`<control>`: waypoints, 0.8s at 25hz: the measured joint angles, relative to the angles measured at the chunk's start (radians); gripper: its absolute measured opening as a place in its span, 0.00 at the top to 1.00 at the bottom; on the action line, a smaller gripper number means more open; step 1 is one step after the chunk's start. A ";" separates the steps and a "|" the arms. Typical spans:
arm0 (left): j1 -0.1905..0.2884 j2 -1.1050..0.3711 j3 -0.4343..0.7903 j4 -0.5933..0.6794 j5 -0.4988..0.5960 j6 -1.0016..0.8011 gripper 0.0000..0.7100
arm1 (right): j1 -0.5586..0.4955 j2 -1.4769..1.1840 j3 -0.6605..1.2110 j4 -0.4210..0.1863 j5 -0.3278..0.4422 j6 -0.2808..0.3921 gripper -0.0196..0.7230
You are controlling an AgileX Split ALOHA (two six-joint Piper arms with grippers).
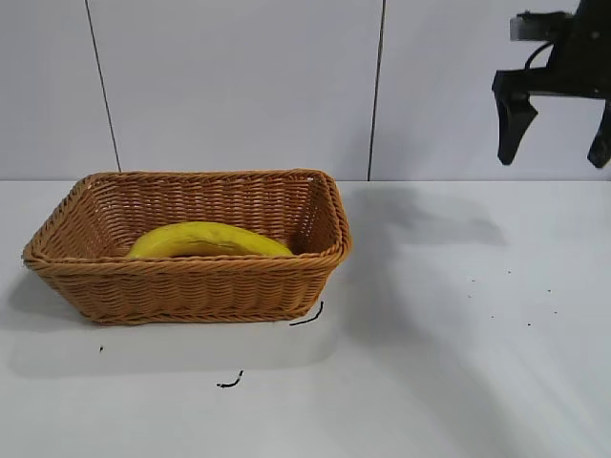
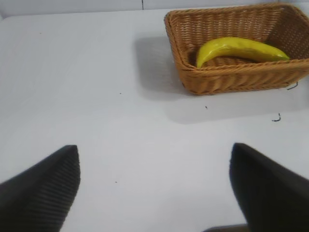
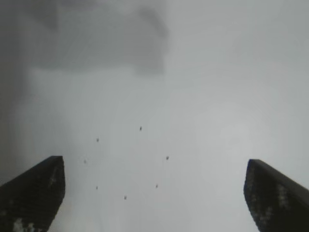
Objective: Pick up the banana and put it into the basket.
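Observation:
The yellow banana (image 1: 208, 239) lies inside the tan woven basket (image 1: 191, 286) at the table's left; both also show in the left wrist view, the banana (image 2: 239, 49) and the basket (image 2: 227, 79). My right gripper (image 1: 557, 153) is open and empty, raised high above the table at the far right; its wrist view shows its gripper (image 3: 154, 166) over bare table. My left gripper (image 2: 153, 153) is open and empty, away from the basket, out of the exterior view.
Two small dark scraps lie on the white table in front of the basket, one (image 1: 307, 316) by its corner and one (image 1: 229, 382) nearer. Several tiny dark specks (image 1: 506, 305) dot the table at right. A white panelled wall stands behind.

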 joint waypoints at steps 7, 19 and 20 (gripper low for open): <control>0.000 0.000 0.000 0.000 0.000 0.000 0.11 | 0.000 -0.375 0.424 0.000 0.002 0.000 0.05; 0.000 0.000 0.000 0.000 0.000 0.000 0.11 | 0.000 -1.311 0.793 0.006 -0.192 -0.080 0.05; 0.000 0.000 0.000 0.000 0.000 0.000 0.11 | 0.000 -1.382 0.810 0.009 -0.206 -0.082 0.05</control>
